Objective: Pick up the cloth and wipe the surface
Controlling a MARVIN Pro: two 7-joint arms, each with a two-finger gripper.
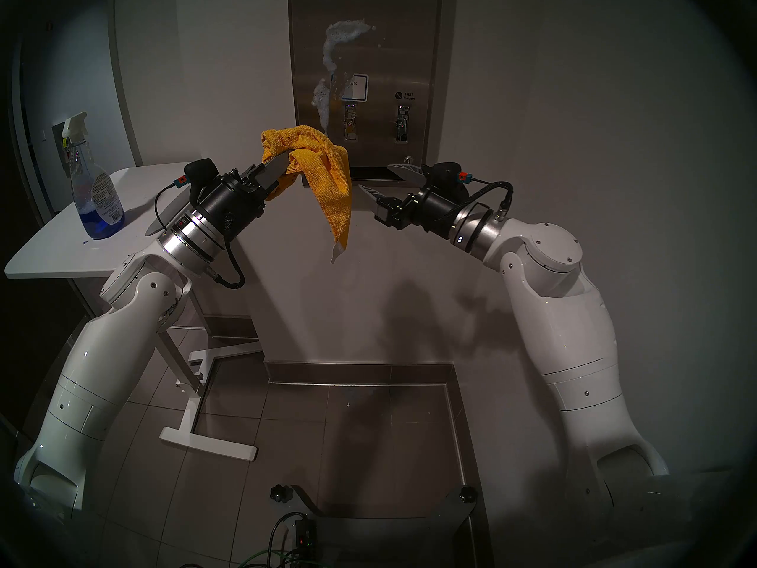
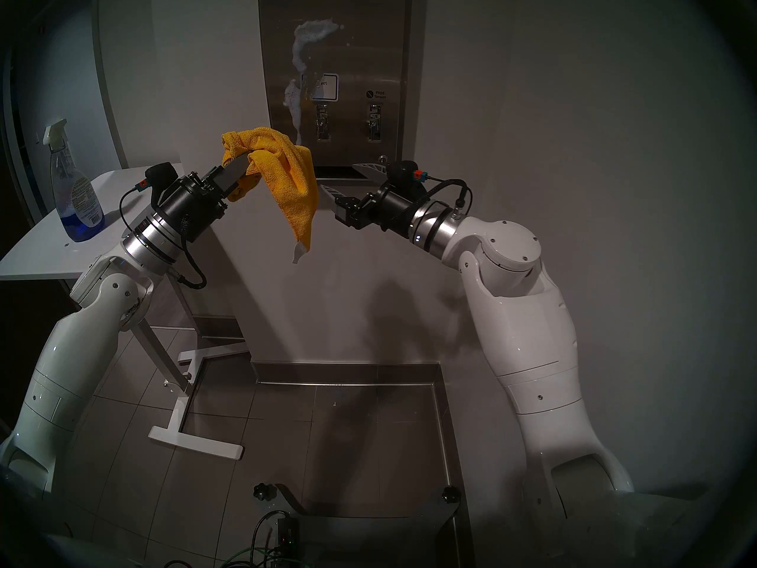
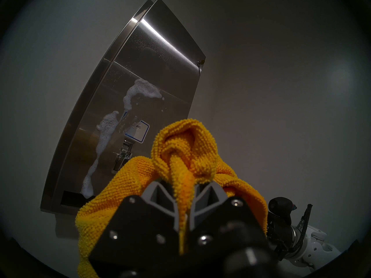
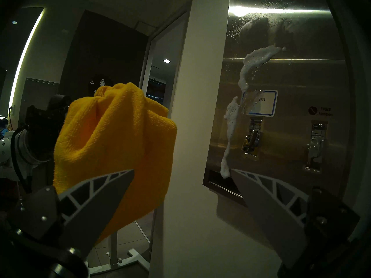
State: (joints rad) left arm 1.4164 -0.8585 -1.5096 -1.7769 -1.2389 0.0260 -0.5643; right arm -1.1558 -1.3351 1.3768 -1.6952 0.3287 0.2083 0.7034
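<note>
My left gripper (image 1: 283,161) is shut on the mustard-yellow cloth (image 1: 332,178), which is bunched over the fingers and hangs down to the right. It is held in the air in front of the lower left corner of the stainless-steel dispenser panel (image 1: 393,42), apart from it. White foam (image 1: 332,50) runs down the panel's left side, to the left of the blue-bordered label (image 1: 358,87). In the left wrist view the cloth (image 3: 186,149) wraps the gripper (image 3: 183,183). My right gripper (image 1: 375,177) is open and empty, just right of the cloth, below the dark slot (image 1: 370,173).
A spray bottle of blue liquid (image 1: 96,194) stands on the white side table (image 1: 49,247) at the left. The table's white foot (image 1: 205,444) lies on the tiled floor. Cables (image 1: 286,538) sit at the bottom centre.
</note>
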